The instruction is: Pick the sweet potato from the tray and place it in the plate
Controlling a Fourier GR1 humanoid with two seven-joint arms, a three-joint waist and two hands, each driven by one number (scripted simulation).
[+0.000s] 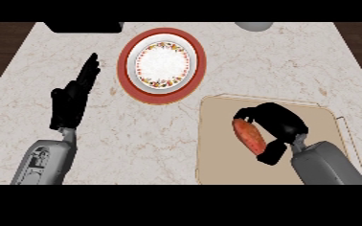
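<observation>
Fingers of your right hand (283, 123) are curling round the sweet potato (247, 136), lying left of the middle of the tray (216, 141) with its long axis running near to far, and the plate (164, 63) is sitting toward the far edge of the counter (283, 62), nearer your open left hand (69, 103).

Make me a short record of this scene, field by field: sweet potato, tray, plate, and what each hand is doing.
sweet potato: over the tray, inside the right hand's curl
right hand: fingers curled round the sweet potato
left hand: open, resting at the view's left, holding nothing
tray: beige, at the view's lower right
plate: red-rimmed, up and left of the tray
task state: sweet potato not yet in the plate
</observation>
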